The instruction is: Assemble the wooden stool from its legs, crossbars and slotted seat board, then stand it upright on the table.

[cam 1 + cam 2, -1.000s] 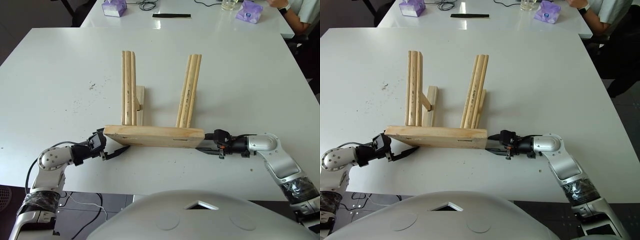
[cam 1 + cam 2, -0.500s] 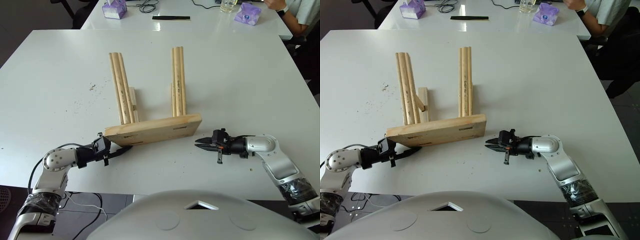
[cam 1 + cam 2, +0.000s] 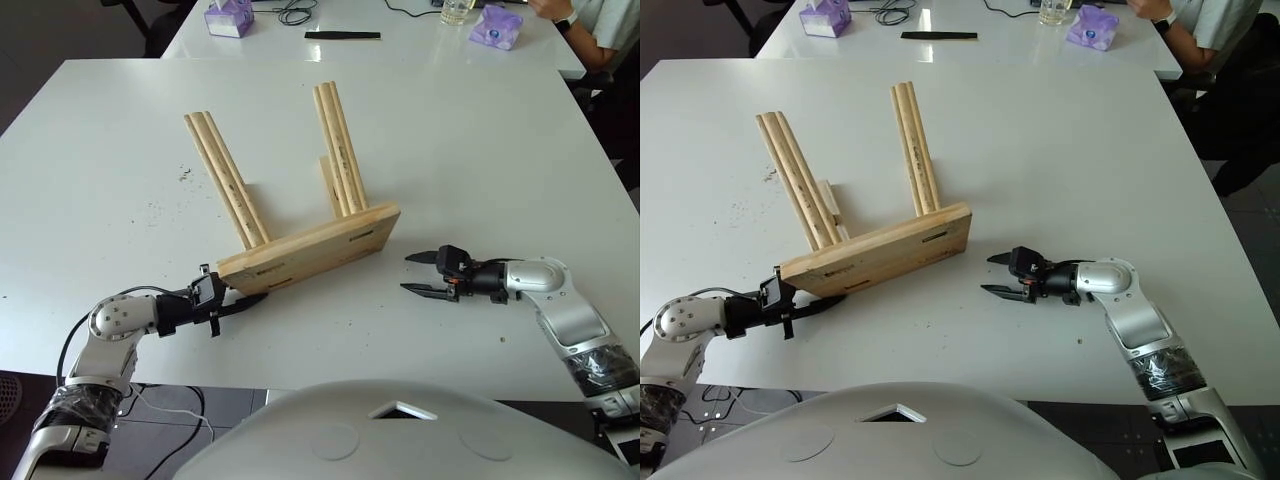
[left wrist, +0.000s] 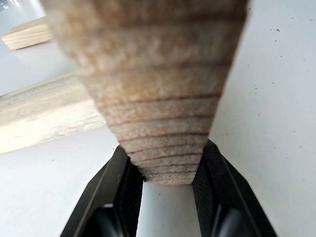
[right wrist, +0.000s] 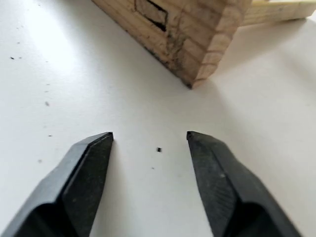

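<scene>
The wooden stool lies tipped over on the white table. Its slotted seat board stands on one long edge near the front, and two pairs of legs run from it toward the far side. A short crossbar shows between the legs. My left gripper is shut on the seat board's near-left corner, a black finger pressed against each face. My right gripper hovers open just off the board's right end, holding nothing.
Dark specks dot the table left of the stool. A second table behind carries two purple tissue packs, a black bar and a glass. A person's arm rests at its far right corner.
My right gripper has let go of the seat board's right end and drawn back, now open. The stool has swung, its right end moving away from me while my left gripper stays shut on the left corner.
</scene>
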Robot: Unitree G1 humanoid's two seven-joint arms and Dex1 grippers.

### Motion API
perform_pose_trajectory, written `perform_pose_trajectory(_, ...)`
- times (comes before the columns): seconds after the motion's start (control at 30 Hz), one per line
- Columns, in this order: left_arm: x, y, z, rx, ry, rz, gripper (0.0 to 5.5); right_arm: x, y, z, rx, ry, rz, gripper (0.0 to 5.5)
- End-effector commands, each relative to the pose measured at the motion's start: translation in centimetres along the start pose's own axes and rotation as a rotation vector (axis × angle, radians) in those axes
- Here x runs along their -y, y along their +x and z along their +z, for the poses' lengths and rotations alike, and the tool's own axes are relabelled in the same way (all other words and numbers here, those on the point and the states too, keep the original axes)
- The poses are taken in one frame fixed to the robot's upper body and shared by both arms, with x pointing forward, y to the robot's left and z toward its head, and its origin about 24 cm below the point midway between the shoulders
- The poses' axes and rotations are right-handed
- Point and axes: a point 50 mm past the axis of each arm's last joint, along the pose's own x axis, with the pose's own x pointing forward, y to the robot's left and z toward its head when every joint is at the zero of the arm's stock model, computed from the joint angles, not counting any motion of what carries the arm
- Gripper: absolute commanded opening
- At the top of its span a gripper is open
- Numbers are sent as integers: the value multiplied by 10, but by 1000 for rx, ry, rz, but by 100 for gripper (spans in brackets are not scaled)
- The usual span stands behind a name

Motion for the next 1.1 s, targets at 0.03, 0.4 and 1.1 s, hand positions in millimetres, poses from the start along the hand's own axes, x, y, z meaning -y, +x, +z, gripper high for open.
perform_pose_trajectory(0.03,12,11,23,51,20,-102,128,13,-12,-22,-94,30,-91,327)
perform_pose_trajectory(0.4,2,19,128,392,-218,-162,128,36,-46,-73,-155,239,-352,327)
perform_pose_trajectory(1.1,-17,19,215,928,-955,-33,127,46,-60,-69,-35,309,-488,327)
